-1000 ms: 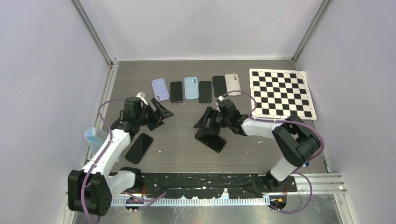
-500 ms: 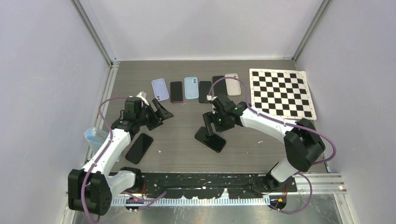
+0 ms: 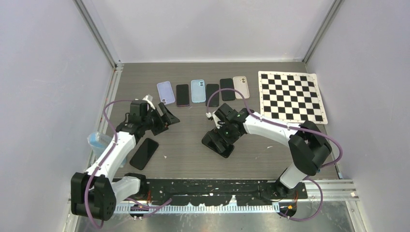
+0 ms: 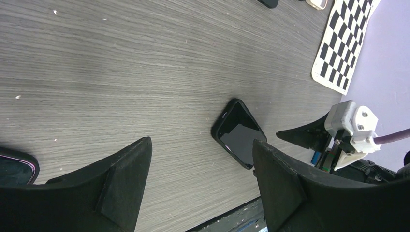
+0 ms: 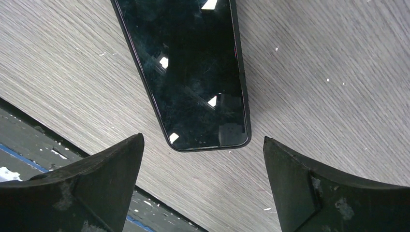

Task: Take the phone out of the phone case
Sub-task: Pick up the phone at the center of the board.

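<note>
R gripper (image 5: pixel 203 141) hangs over the black phone (image 5: pixel 186 72), fingers spread wide to either side of its end. Phone lies flat, screen up, on the table (image 3: pixel 188 159), mid-front. Can't make out any lettering. L gripper (image 4: pixel 200 142) is also spread, w/ nothing between, near a second dark phone (image 3: pixel 144 153).

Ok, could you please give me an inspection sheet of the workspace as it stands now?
Surface: dark wood-grain table, a few pale specks.
Job's things: black phone lies flat under the right gripper; another phone lies by the left arm.
Clutter: row of three cases and three phones at the far side; checkerboard far right; blue object at the left edge.
Grippers: left gripper and right gripper both open, fingers holding nothing.
Cables: purple cables loop along both arms.
Surroundings: pale walls, metal frame rails.
</note>
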